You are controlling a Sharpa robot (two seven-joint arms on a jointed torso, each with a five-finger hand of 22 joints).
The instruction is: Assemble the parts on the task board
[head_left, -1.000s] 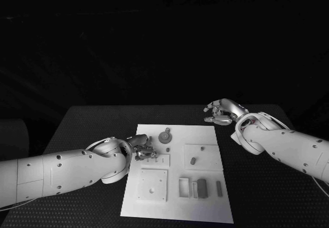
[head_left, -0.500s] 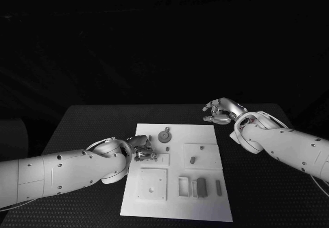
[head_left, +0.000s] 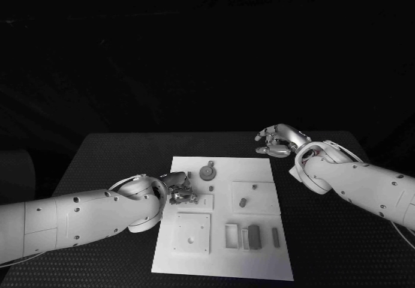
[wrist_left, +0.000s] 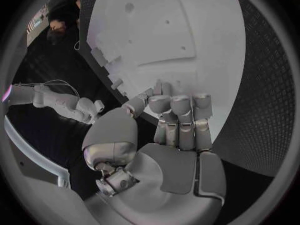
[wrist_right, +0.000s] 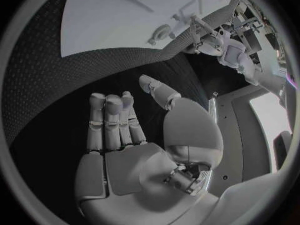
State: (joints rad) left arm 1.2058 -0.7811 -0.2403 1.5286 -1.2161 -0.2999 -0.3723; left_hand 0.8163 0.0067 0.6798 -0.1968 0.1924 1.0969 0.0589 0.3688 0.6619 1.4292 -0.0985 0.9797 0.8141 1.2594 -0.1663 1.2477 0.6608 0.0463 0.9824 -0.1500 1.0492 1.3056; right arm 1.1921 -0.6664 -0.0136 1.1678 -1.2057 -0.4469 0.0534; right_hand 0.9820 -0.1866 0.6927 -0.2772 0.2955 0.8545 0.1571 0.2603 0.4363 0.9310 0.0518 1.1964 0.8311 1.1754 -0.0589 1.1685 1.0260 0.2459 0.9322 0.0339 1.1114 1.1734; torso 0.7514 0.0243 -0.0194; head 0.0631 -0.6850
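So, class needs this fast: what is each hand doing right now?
Left hand: over the task board, fingers curled; any hold cannot be told.
Right hand: open, holding nothing.

Low-key lighting, dark surround, fisheye bending in both wrist views.

The head view is dim: the background above the black table [head_left: 113, 150] is almost fully black, while the task board [head_left: 226, 264] and the white arms return most of the light. Light falls from overhead; the left hand [head_left: 179, 186] throws a small soft shadow on the board beneath it. Mild sheen shows on the right hand [head_left: 278, 141]. Wrist views curve straight edges strongly toward the rim, with dark vignetting. Focus is adequate; fine parts are grainy.
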